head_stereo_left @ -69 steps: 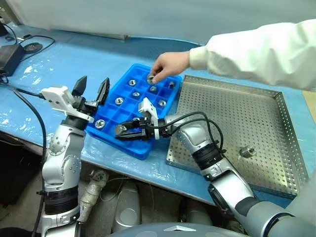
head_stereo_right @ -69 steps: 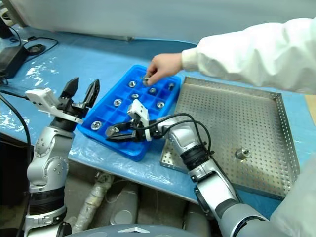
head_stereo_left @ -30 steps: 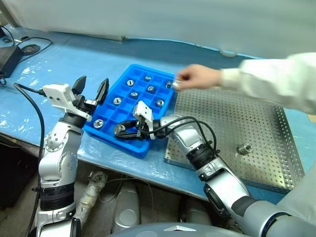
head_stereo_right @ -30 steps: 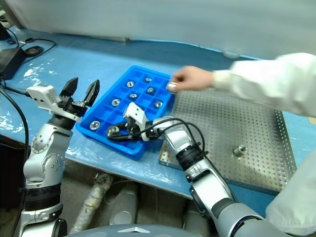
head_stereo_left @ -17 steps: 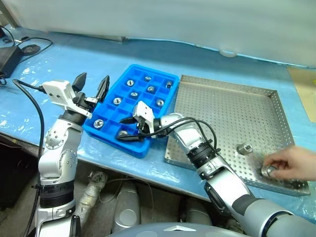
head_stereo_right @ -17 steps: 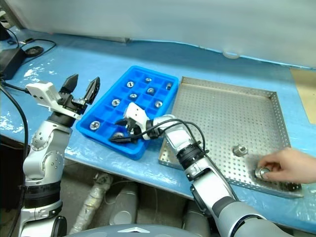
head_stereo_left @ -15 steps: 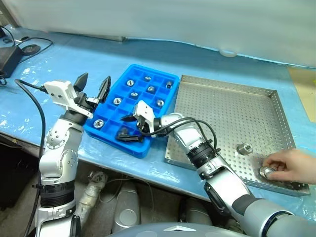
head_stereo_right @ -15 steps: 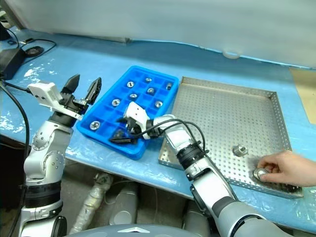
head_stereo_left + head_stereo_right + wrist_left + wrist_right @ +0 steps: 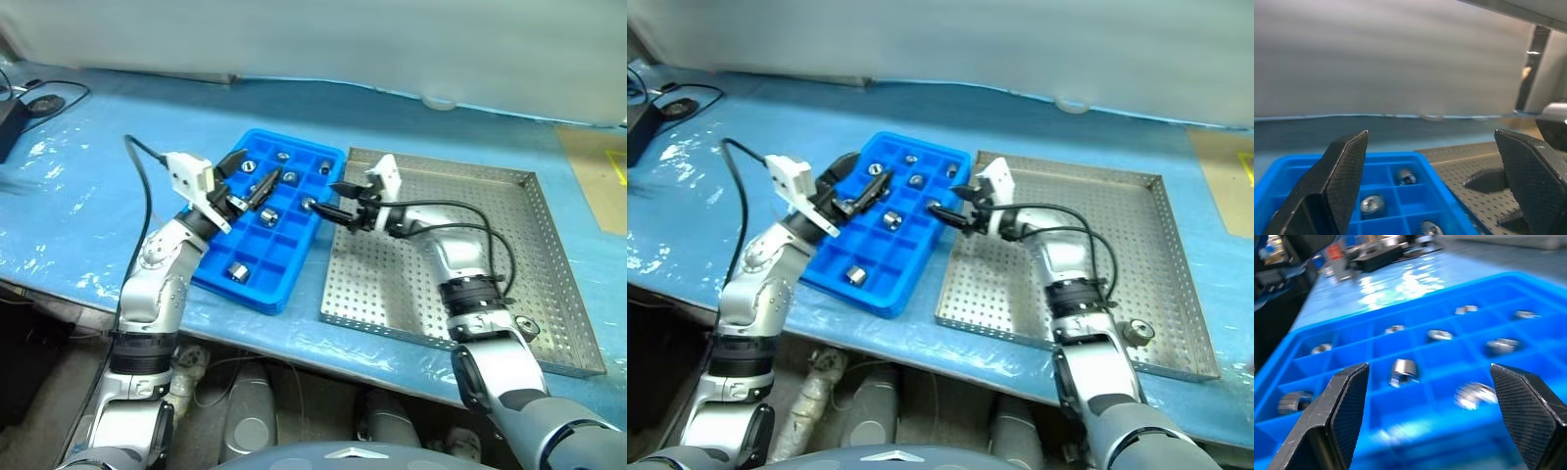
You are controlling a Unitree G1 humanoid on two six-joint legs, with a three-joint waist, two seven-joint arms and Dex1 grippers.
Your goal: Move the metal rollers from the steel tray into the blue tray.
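Note:
The blue tray (image 9: 220, 257) holds several metal rollers, among them one (image 9: 236, 272) near its front and one (image 9: 269, 215) at its middle. To its right, the steel tray (image 9: 529, 245) has a single roller (image 9: 526, 326) by its front right corner. My left gripper (image 9: 260, 166) hangs open and empty over the blue tray's far half. At the seam between the two trays my right gripper (image 9: 330, 198) stands open and empty, pointing at the blue tray. The right wrist view shows rollers (image 9: 1403, 369) in the compartments ahead of its fingers (image 9: 1342, 406).
The table is covered in blue plastic sheet (image 9: 88, 186). A cable and a black adapter (image 9: 12, 110) lie at the far left. A brown board (image 9: 598, 166) sits at the far right. The table's front edge runs just below both trays.
The camera has shifted. My right gripper opened, left its roller in the blue tray and swung right to the steel tray's edge. My left gripper moved over the blue tray. The person's hand withdrew.

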